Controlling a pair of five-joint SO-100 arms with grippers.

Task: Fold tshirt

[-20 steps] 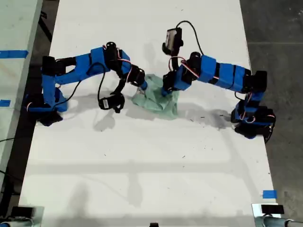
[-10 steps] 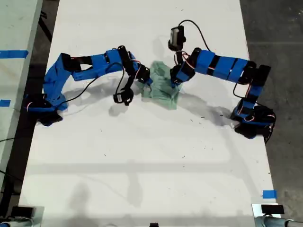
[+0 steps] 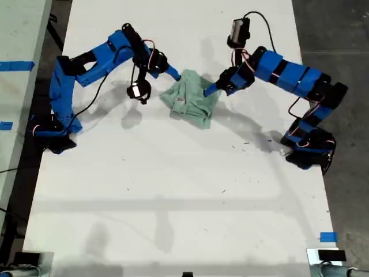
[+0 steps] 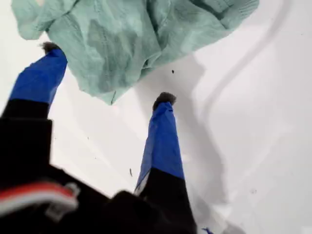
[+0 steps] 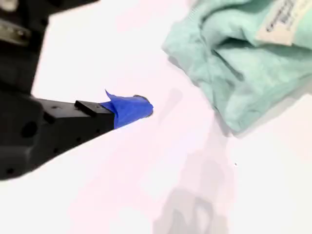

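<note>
1. The white table (image 3: 173, 202) gives the arms a flat, bare surface to fold on.
2. The tshirt (image 3: 190, 103) lies roughly folded in a small packet between the two arms in the exterior view, its tag (image 5: 279, 22) showing. Folding is likely done or nearly done.
3. The first gripper (image 4: 107, 73) is spread wide at the packet's edge and grips nothing, probably lining up a pinch.
4. The second gripper (image 5: 127, 108) hovers apart from the cloth. Only one finger shows, so its opening cannot be told.
</note>
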